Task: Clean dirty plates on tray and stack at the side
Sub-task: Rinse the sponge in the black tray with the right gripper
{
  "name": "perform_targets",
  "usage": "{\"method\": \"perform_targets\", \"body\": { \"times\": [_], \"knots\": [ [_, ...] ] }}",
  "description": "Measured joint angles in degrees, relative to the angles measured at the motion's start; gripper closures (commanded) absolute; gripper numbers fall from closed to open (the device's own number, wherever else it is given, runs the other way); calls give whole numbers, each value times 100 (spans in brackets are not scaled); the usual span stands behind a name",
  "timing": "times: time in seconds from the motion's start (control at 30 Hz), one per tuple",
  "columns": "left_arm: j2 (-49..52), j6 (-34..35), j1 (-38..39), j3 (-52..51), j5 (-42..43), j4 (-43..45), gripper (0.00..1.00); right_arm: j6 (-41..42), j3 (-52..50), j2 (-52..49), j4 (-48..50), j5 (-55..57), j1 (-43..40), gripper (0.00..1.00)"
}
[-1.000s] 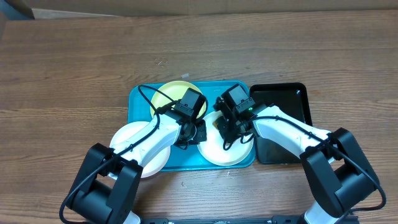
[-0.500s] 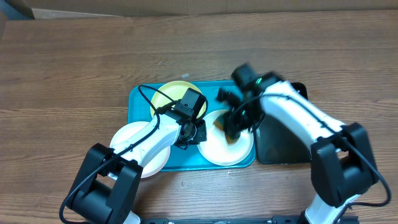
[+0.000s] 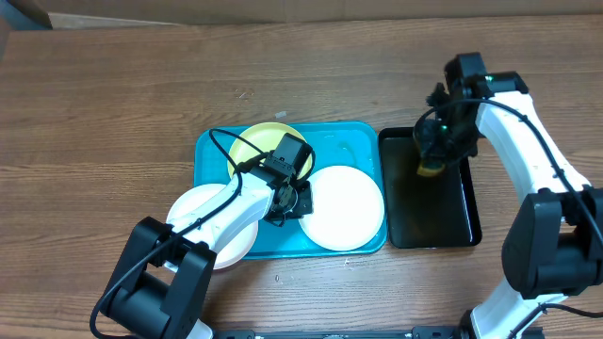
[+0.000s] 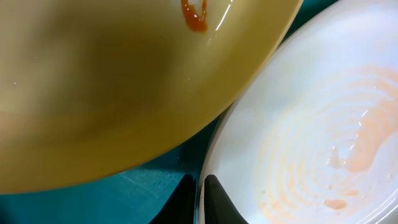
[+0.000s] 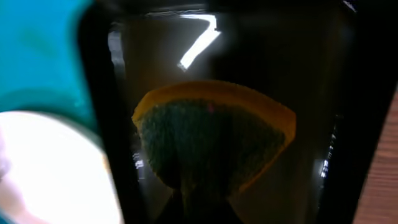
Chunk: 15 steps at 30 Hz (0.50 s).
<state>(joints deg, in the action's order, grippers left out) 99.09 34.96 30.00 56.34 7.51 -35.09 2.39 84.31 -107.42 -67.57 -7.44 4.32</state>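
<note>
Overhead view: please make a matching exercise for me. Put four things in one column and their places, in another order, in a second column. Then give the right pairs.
Things
1. sponge
2. yellow-green plate
3. right white plate
4. left white plate

Places
a. half off the near left corner of the turquoise tray
b. on the tray, rim between the fingers of the left gripper
c. far left part of the tray
d. held by the right gripper above the black tray

Pairs: 1-d, 2-c, 3-b, 4-a
</note>
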Motion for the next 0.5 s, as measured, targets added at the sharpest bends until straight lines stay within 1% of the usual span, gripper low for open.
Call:
{"method": "perform_targets", "body": {
  "times": [0.23, 0.27, 0.33, 0.37, 0.43, 0.5],
  "knots": [
    [0, 0, 0, 0, 0, -2, 91, 164, -1128, 0, 1019, 81, 33, 96],
    [0, 0, 0, 0, -2, 0, 91, 177, -1281, 0, 1202, 87, 33, 91],
    [0, 0, 0, 0, 0, -2, 90, 205, -1499, -2, 1408, 92, 33, 64],
    [0, 0, 0, 0, -2, 0, 90, 210, -1574, -2, 1453, 98, 33, 59],
    [0, 0, 0, 0, -2, 0, 87, 181, -1641, -2, 1506, 103, 33, 52],
    [0, 2, 0, 0, 0, 0, 83, 199, -1646, -2, 1565, 103, 33, 42]
  ]
}}
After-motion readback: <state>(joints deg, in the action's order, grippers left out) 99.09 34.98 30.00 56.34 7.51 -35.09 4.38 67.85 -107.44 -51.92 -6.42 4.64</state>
